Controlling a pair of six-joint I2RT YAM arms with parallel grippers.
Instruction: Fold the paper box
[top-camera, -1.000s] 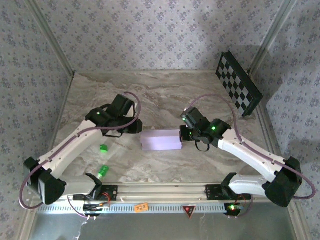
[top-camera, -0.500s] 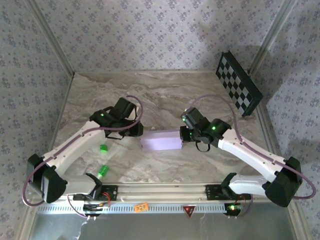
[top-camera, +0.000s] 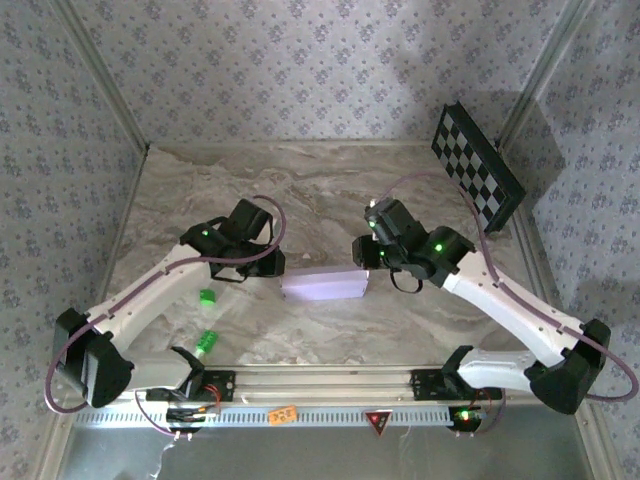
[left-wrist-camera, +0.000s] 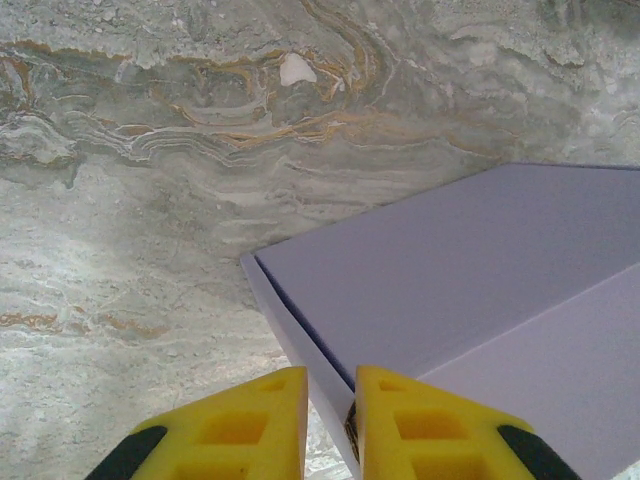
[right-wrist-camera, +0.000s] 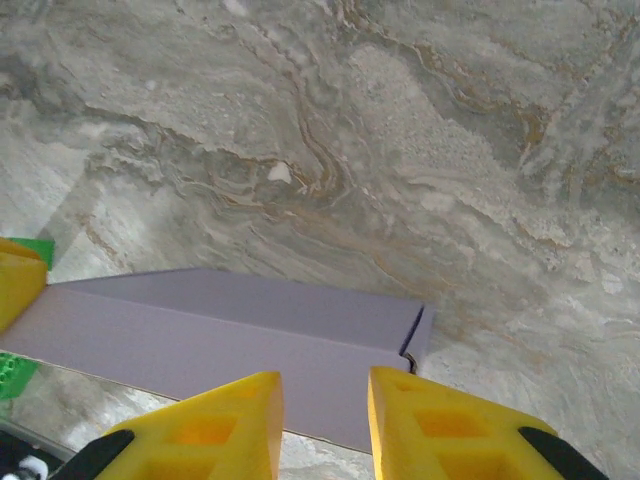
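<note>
While the left hand (left-wrist-camera: 330, 385) was pinched on the left edge of the flat lavender cardboard box (top-camera: 322, 283), which lay mid-bench between the arms, the right hand (right-wrist-camera: 325, 385) stood apart at its right end, gripping nothing. The end flap (right-wrist-camera: 420, 335) there looked slightly proud. To my eye, a firm left hold and a gentle inward press would seat it. The grey-veined marble bench (top-camera: 300, 190) sat within floral-papered walls (top-camera: 300, 60). A black-and-white checkerboard panel (top-camera: 477, 182) leaned at the far right.

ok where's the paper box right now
In the top view the paper box lies flat on the table, between the left tool at its left end and the right tool by its right end.
</note>
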